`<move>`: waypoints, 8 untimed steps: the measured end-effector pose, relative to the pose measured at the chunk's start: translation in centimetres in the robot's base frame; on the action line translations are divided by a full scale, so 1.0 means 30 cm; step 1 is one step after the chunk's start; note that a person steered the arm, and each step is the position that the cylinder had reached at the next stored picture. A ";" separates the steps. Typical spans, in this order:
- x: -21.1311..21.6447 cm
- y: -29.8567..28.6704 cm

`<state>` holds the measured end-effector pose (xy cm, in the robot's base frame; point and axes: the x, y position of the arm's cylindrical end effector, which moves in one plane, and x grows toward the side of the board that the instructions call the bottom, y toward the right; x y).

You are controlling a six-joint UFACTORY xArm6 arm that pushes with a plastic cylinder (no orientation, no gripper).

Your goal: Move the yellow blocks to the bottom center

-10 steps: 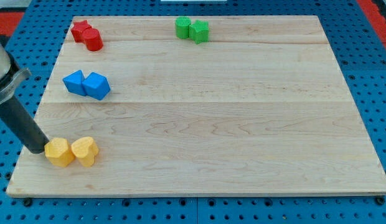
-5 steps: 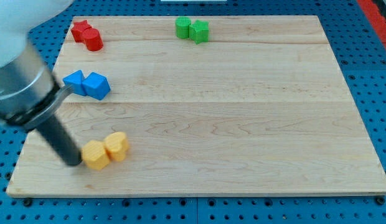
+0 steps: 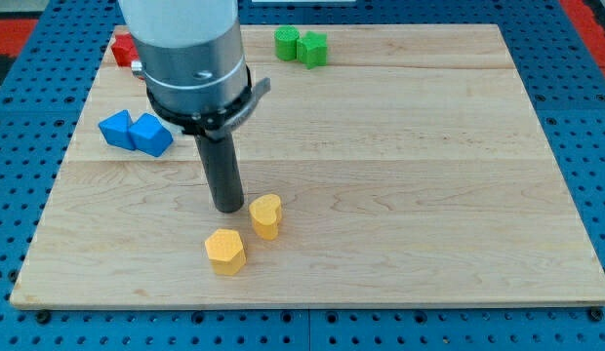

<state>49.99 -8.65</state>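
Two yellow blocks lie on the wooden board (image 3: 400, 195), left of the bottom centre. The yellow heart-shaped block (image 3: 266, 215) sits up and to the right of the yellow hexagonal block (image 3: 225, 252), with a small gap between them. My tip (image 3: 227, 209) rests on the board just left of the heart-shaped block, about touching it, and above the hexagonal block.
Two blue blocks (image 3: 135, 132) lie at the left edge. Two green blocks (image 3: 301, 45) lie at the top centre. A red block (image 3: 122, 49) at the top left is mostly hidden behind the arm's grey body (image 3: 185, 58).
My tip has swept right along the lower board, pushing both yellow blocks towards the bottom centre. The two yellow blocks have split apart, the hexagonal one dropping lower.
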 end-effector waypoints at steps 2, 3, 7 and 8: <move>0.132 0.250; 0.041 -0.010; 0.171 -0.006; -0.025 -0.091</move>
